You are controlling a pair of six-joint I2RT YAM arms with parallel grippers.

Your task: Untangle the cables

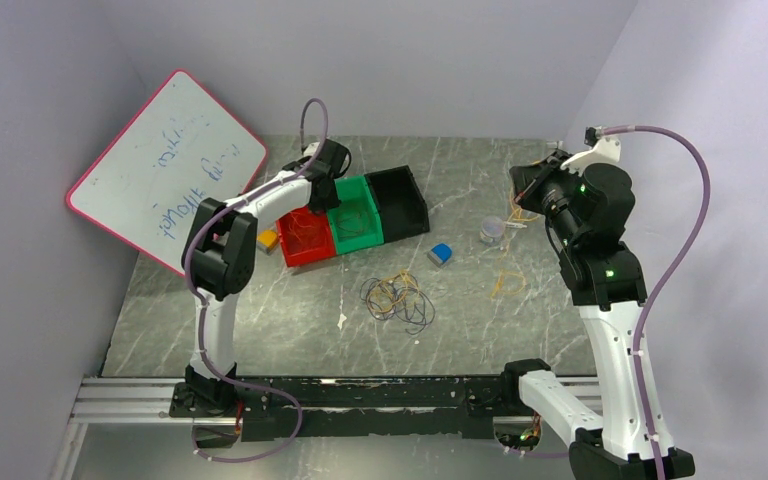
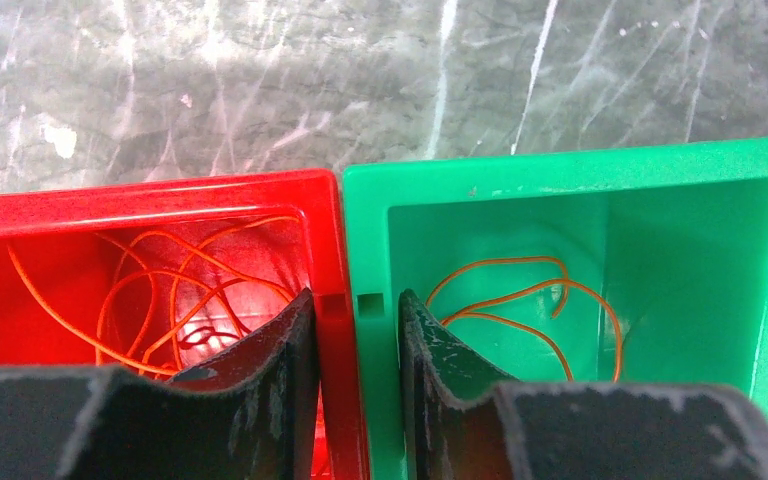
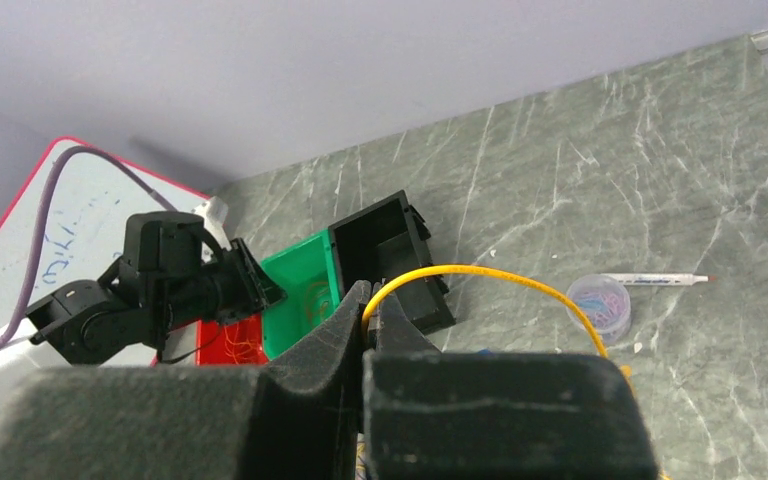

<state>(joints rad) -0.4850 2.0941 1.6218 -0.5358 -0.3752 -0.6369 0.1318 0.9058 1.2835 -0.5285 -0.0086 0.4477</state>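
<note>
right gripper (image 3: 370, 312): thin yellow cable (image 3: 480, 271) pinched, arched | left gripper (image 2: 355, 315): gripping adjoining rims of glossy red and green bins

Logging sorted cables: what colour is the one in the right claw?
Yellow cable; right wrist view.

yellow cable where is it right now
Right wrist view: the yellow cable is pinched in the right gripper, arching toward the clear paper-clip tub.

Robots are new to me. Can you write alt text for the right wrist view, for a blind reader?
The right gripper pinches a yellow cable that arcs away to the right. Beyond it, the left arm hangs over a red bin and a green bin, beside a black bin on a grey table.
</note>
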